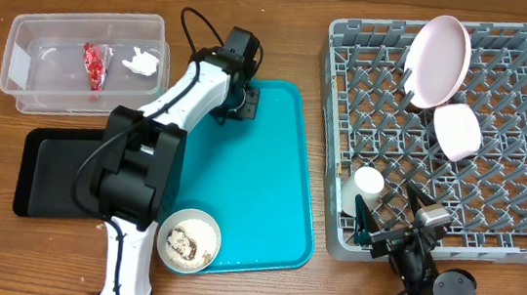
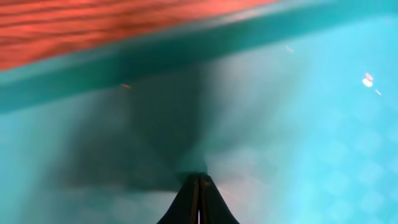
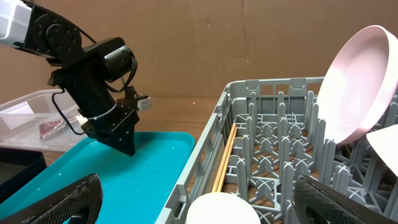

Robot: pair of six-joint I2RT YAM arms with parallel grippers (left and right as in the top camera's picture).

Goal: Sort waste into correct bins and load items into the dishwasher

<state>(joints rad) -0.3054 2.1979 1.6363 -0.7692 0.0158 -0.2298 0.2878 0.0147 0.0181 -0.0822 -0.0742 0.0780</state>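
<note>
The clear tub at the far left holds the red wrapper and the white tissue. The black tray lies in front of it, partly hidden by my left arm. An off-white bowl with rice and a brown lump stands on the teal tray's near corner. The grey rack holds the pink plate, pink bowl, white cup and chopsticks. My left gripper is shut and empty, low over the teal tray's far corner. My right gripper is open at the rack's near left corner, its fingers near the cup.
The teal tray fills the middle, between the black tray and the rack. The plate leans upright against pegs at the rack's far side. The wooden table runs all round, and a cardboard wall stands behind.
</note>
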